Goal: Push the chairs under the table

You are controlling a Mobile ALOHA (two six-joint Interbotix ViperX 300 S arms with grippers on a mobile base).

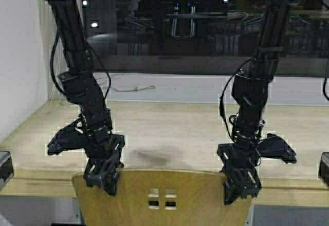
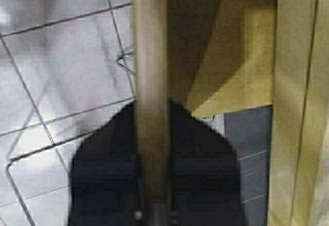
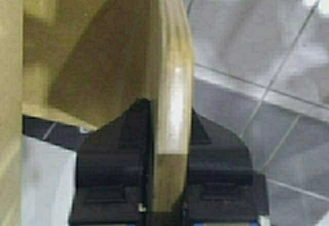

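One chair [image 1: 164,197] stands against the table [image 1: 169,128] front edge, backrest top just above it. Left pincer [image 1: 103,177] clamps the backrest's left top corner; right pincer [image 1: 240,185] clamps the right corner. Tiled floor [image 2: 56,71] beneath.

No readable text, labels or numbers, distant window reflections perhaps too dim

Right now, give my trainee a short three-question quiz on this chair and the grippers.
1. True or false: both grippers grip the chair backrest's top edge.
2. Which gripper holds the backrest's right end? A left gripper, B right gripper
3. Fill in: straight ahead of the chair lies the ____.

Key: 1 true; 2 B; 3 table
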